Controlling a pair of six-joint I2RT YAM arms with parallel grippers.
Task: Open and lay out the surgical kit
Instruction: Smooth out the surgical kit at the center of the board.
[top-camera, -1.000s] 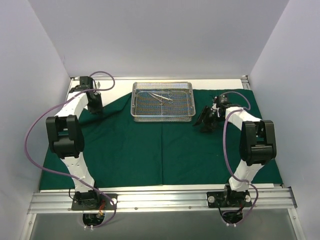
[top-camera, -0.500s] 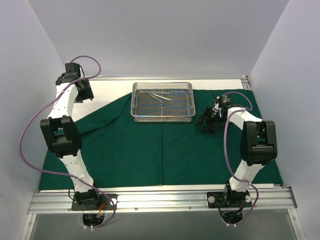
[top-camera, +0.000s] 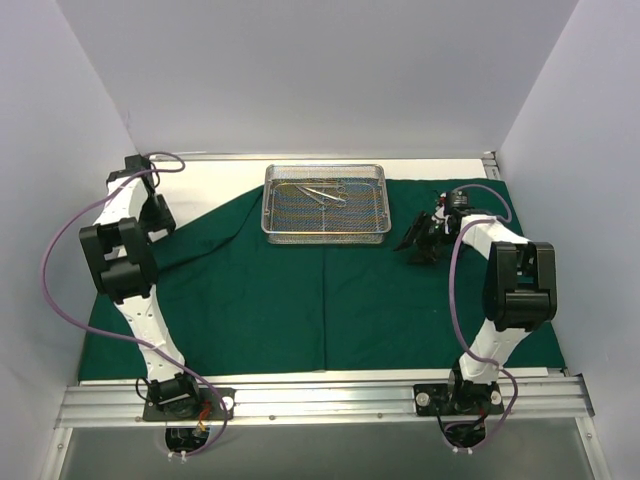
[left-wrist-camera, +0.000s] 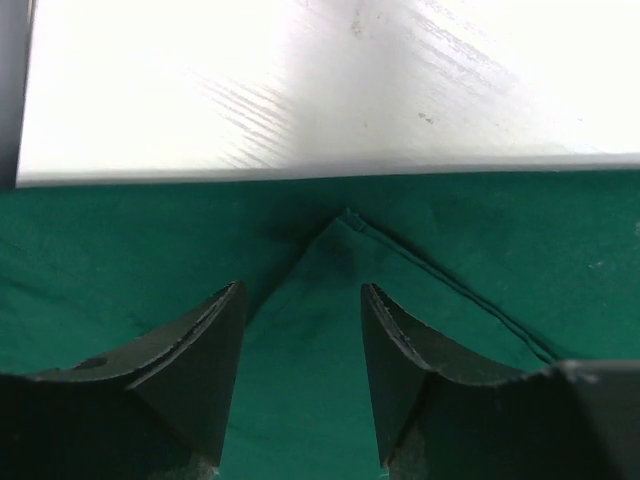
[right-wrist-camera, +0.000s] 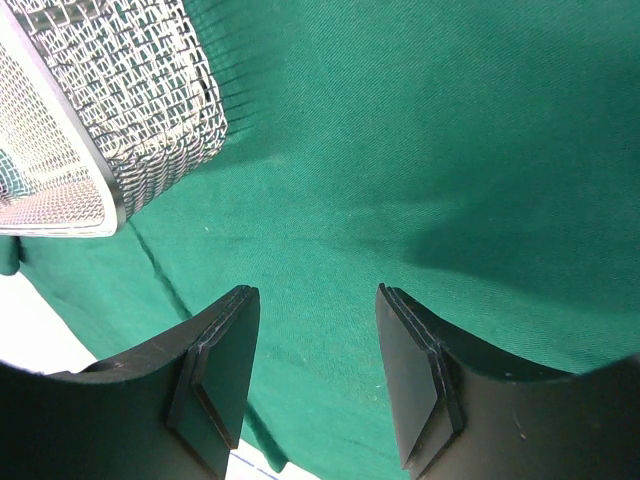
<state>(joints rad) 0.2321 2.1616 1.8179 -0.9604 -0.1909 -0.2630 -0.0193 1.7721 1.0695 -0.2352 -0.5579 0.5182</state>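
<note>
The dark green cloth (top-camera: 300, 300) of the surgical kit lies spread over the table, its far left corner folded inward. At the far middle of the cloth stands the wire-mesh tray (top-camera: 325, 228), and slim metal instruments (top-camera: 322, 192) lie in it. My left gripper (top-camera: 155, 214) hovers open over the cloth's left edge. In the left wrist view the left gripper (left-wrist-camera: 302, 292) has nothing between its fingers, and the folded corner tip (left-wrist-camera: 345, 216) lies just ahead. My right gripper (top-camera: 420, 238) is open over the cloth (right-wrist-camera: 450, 150), right of the tray (right-wrist-camera: 120, 100).
Bare white table (top-camera: 215, 180) shows at the far left where the cloth is folded back, and it fills the top of the left wrist view as white table (left-wrist-camera: 300, 80). White walls close in on both sides and at the back. A metal rail (top-camera: 320, 398) runs along the near edge.
My left gripper has opened and let go of the cloth at the far left, then moved left toward the wall. The right gripper has shifted slightly right and stays open.
</note>
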